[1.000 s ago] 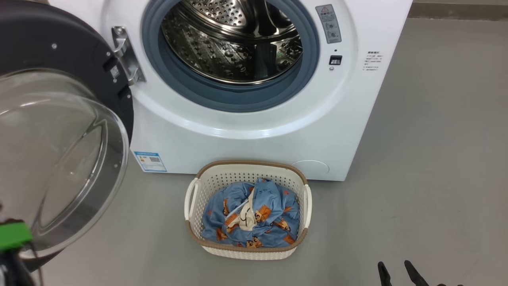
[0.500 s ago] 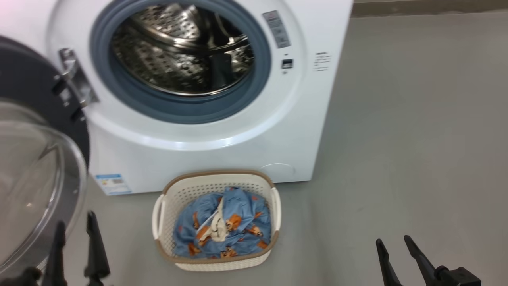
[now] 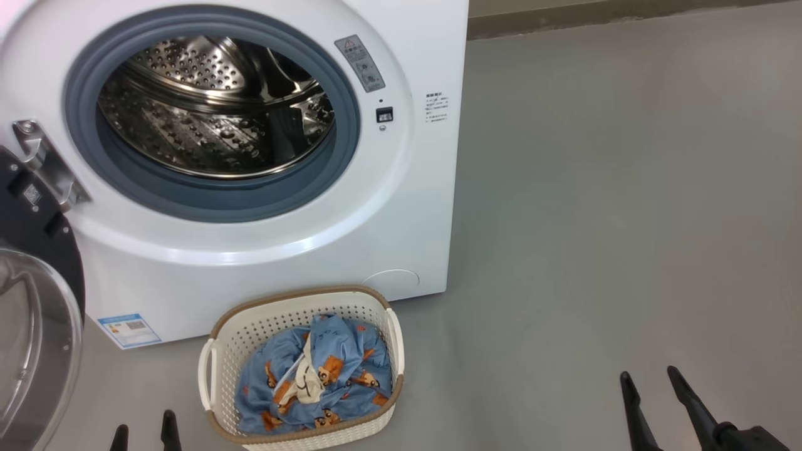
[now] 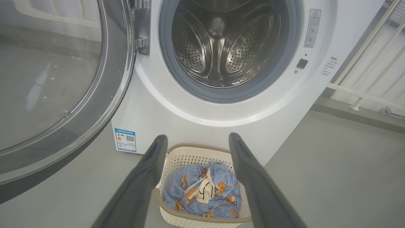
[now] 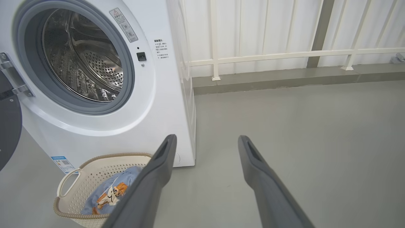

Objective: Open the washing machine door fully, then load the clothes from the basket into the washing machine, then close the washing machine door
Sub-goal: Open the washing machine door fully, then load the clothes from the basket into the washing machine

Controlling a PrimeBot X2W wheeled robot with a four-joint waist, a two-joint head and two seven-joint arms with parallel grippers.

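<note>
Left hand [image 3: 144, 432] fingers apart, empty, above and back from the basket [image 3: 301, 295], best placed for the pick. Right hand [image 3: 649, 376] also apart, empty, parked over bare floor [image 3: 595, 219]. Clothes [image 3: 326, 376] bunched in basket. Washing machine door [image 3: 37, 351] swung wide left, off the load path. Basket sits just in front of the washing machine [image 3: 250, 275], below the drum [image 3: 207, 125]: short lift.

Grey floor [image 3: 595, 219], white railing [image 5: 284, 56], grey kerb [image 5: 284, 78]
</note>
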